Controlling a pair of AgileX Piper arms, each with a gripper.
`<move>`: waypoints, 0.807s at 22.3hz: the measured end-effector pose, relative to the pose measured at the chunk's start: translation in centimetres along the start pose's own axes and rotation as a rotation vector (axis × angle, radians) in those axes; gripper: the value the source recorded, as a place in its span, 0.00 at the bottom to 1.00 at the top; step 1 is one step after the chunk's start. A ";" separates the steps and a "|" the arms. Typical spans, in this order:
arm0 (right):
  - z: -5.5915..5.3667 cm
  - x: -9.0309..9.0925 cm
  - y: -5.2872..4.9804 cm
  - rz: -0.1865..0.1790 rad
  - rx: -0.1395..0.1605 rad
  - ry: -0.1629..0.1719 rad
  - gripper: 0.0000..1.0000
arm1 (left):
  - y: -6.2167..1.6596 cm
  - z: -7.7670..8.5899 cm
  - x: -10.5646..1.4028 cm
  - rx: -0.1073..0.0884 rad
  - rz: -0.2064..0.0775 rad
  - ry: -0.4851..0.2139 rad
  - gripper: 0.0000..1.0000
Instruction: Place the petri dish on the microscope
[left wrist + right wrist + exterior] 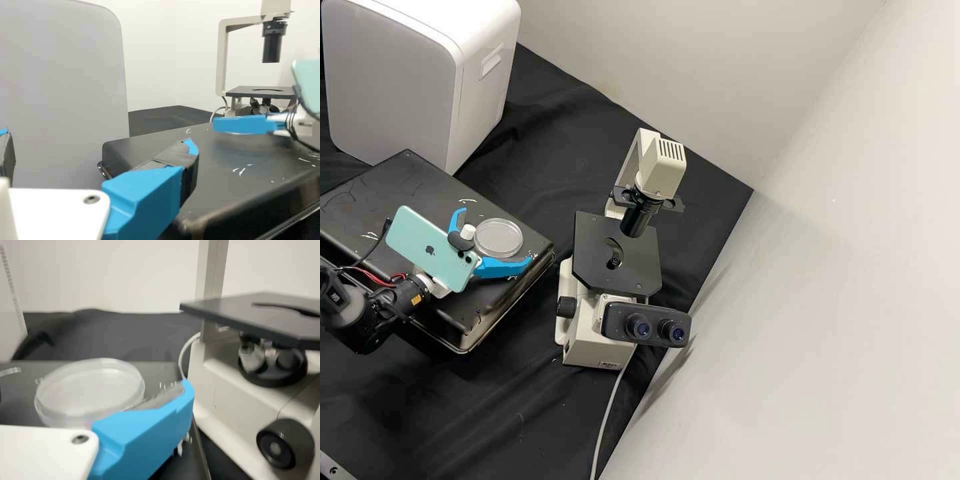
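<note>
Presently, step in hand: taking hold of the dish; by my judgement the lift and carry have not yet begun.
Dish, position: petri dish (501, 241) lies flat on the right end of the black box (400, 193), left of the microscope (600, 327) and apart from it.
Dish, appearance: round, shallow, clear plastic; looks empty; no damage to the rim that can be made out.
Right pincer: right gripper (495, 235) released, its blue fingers on either side of the dish, the near one just beside the rim; contact cannot be confirmed.
Left pincer: left gripper (97, 145) released, fingers spread wide, grasping nothing, low beside the black box and next to the white appliance (407, 73).
Destination: black stage (593, 233), right of the dish and higher, bare, with an opening (613, 252) below the condenser (633, 217).
Next move calls for: closing evenly on the rim, lifting level, carrying right above the stage edge, and setting down over the opening.
Handling judgement: light and smooth-walled, so an off-centre squeeze would likely tilt it or let it slip.
</note>
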 end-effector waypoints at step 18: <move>1.2 2.7 -1.2 0.038 -0.010 0.009 1.00 | -0.12 0.0 0.0 0.001 -0.007 0.002 1.00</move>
